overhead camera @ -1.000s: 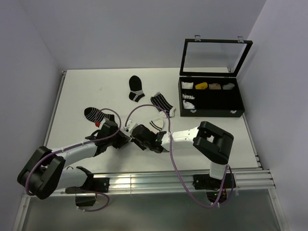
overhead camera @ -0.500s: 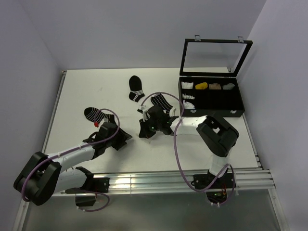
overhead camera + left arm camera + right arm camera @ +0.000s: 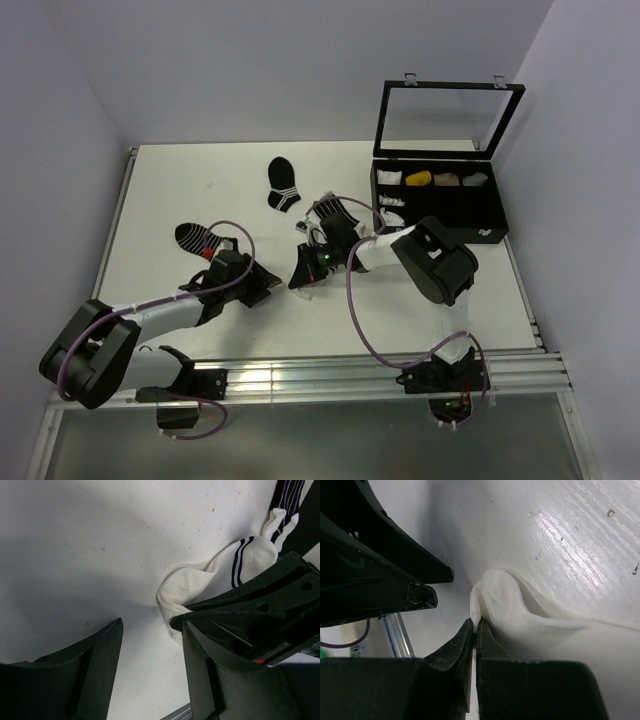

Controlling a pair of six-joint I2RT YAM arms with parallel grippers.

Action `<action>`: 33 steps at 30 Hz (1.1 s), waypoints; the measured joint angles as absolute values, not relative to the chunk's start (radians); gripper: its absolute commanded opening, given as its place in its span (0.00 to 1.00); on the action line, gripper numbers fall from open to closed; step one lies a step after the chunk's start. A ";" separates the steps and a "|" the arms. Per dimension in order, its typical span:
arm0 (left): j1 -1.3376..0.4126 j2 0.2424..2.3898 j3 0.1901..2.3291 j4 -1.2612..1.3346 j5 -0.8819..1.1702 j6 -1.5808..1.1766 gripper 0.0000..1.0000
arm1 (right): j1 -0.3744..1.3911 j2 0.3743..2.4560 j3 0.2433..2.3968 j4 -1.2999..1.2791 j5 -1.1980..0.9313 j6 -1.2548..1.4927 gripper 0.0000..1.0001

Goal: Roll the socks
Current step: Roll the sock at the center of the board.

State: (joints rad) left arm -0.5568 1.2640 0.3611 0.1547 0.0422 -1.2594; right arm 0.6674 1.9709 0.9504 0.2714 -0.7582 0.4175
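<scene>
The white sock (image 3: 200, 580) with a black-striped cuff lies crumpled on the table. My right gripper (image 3: 476, 625) is shut on the edge of its white end (image 3: 492, 597). In the top view the right gripper (image 3: 303, 275) and its wrist hide most of this sock. The black sock with white stripes and a white toe (image 3: 340, 212) lies just behind it and also shows in the left wrist view (image 3: 287, 500). My left gripper (image 3: 152, 630) stands open just left of the white sock, over bare table, with nothing between its fingers. From above, the left gripper (image 3: 262, 285) is close beside the right one.
Two other dark striped socks lie on the table, one at the back (image 3: 282, 183) and one to the left (image 3: 200, 237). A black compartment box (image 3: 440, 237) with its lid (image 3: 448, 118) raised stands at the right and holds rolled socks. The table's front rail (image 3: 330, 375) is some way in front of both grippers.
My left gripper has opened wider and moved slightly toward the sock. The right arm has swung its elbow toward the back left, its gripper staying shut on the white sock.
</scene>
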 measured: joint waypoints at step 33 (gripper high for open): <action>-0.580 1.529 0.519 0.215 0.098 -1.224 0.00 | 0.604 2.055 0.955 0.372 -0.906 0.569 0.24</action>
State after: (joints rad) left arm -0.5800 1.5291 0.5194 0.2150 0.0982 -1.2240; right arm 0.6041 2.0548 0.9546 0.3717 -0.9058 0.5686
